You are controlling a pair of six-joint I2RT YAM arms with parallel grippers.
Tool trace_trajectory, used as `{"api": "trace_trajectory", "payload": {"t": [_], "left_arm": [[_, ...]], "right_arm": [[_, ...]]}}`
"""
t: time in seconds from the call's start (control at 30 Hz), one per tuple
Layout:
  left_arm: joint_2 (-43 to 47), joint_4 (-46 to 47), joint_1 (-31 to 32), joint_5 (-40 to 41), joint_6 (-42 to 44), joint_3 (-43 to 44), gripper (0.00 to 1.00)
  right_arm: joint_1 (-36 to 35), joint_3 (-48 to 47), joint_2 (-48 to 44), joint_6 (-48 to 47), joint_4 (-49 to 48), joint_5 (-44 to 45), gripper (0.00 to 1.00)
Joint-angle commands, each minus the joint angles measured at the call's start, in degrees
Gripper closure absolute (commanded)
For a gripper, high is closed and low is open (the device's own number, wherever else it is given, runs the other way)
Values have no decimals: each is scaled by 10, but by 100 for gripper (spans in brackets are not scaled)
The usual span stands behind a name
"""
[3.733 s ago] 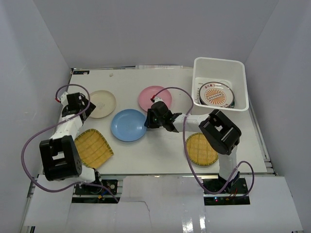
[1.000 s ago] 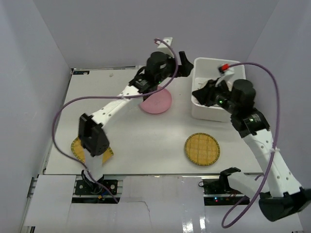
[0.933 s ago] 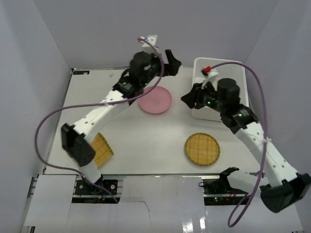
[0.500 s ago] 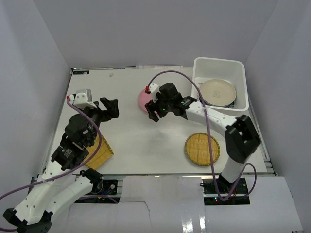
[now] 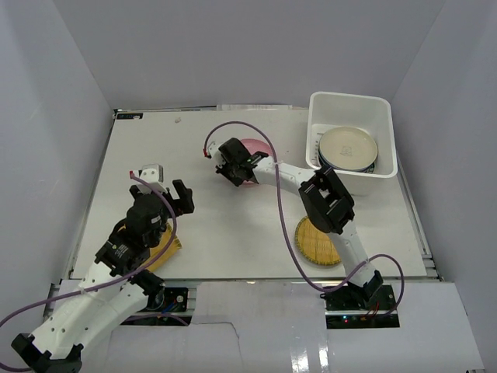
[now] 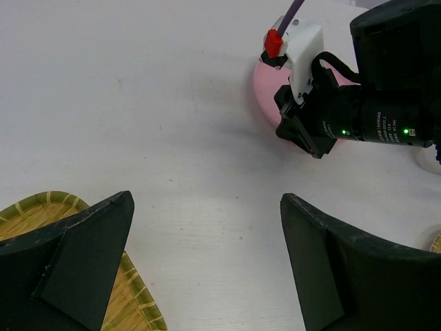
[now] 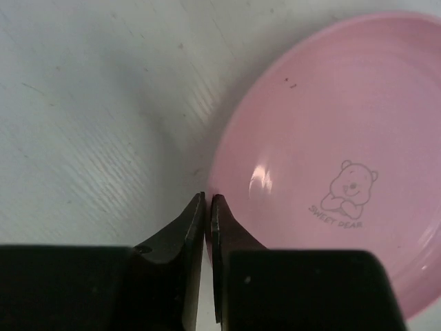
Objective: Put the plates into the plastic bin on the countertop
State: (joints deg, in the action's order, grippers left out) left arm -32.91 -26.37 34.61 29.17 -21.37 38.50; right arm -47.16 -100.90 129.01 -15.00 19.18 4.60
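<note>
Bright, even light from overhead leaves only soft shadows on the white counter point(image 5: 233, 233), a small glare spot gleams on the pink plate point(image 7: 260, 179), and the right tool point(image 7: 208, 201) looms dark and blurred up close.

Pink plate point(image 7: 331, 138) (bear print), wht bin point(image 5: 349, 109)
</note>
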Motion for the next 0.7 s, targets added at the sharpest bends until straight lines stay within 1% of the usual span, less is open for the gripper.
{"api": "trace_trajectory", "payload": {"t": [0.0, 0.13, 0.17, 0.2, 0.27, 0.3, 0.37, 0.4, 0.43, 0.47, 0.5, 0.53, 0.57, 0.6, 0.63, 0.67], "left_arm": [[-1, 17, -2, -17, 8, -4, 2], [2, 18, -3, -45, 4, -4, 2], [4, 18, -2, -51, 3, -4, 2], [7, 18, -3, -72, -6, -5, 2], [6, 18, -3, -110, -17, -8, 2], [0, 20, -2, -131, -24, -10, 2], [-43, 23, -2, -211, -63, -13, 2], [-64, 28, -3, -246, -77, -15, 2], [-106, 56, -3, -330, -93, -28, 2], [-128, 79, -2, -370, -123, -39, 2], [-150, 110, -2, -409, -137, -50, 2], [-170, 171, 5, -443, -155, -61, 2], [-212, 201, 12, -484, -188, -77, 2], [-232, 228, 44, -487, -198, -80, 2], [-253, 258, 66, -478, -202, -70, 2], [-302, 259, 84, -456, -203, -58, 2]], "right_arm": [[-27, -25, -18, 0, -7, 33, 92], [-30, -36, -98, 12, -29, 73, 92], [-29, -35, -118, 12, -33, 103, 92], [-29, -31, -161, 10, -35, 117, 92], [-26, -24, -204, -2, -46, 165, 92], [-16, -19, -241, -5, -49, 180, 92], [3, -2, -274, -11, -47, 210, 92], [33, 10, -301, -10, -48, 218, 92], [50, 22, -314, -6, -46, 226, 92], [88, 52, -335, 7, -40, 235, 92], [108, 69, -345, 15, -39, 240, 92], [127, 90, -355, 26, -39, 244, 92], [147, 134, -366, 40, -39, 238, 92], [185, 157, -384, 69, -41, 228, 92], [204, 178, -392, 84, -45, 203, 92], [239, 216, -396, 98, -49, 190, 92]]}}
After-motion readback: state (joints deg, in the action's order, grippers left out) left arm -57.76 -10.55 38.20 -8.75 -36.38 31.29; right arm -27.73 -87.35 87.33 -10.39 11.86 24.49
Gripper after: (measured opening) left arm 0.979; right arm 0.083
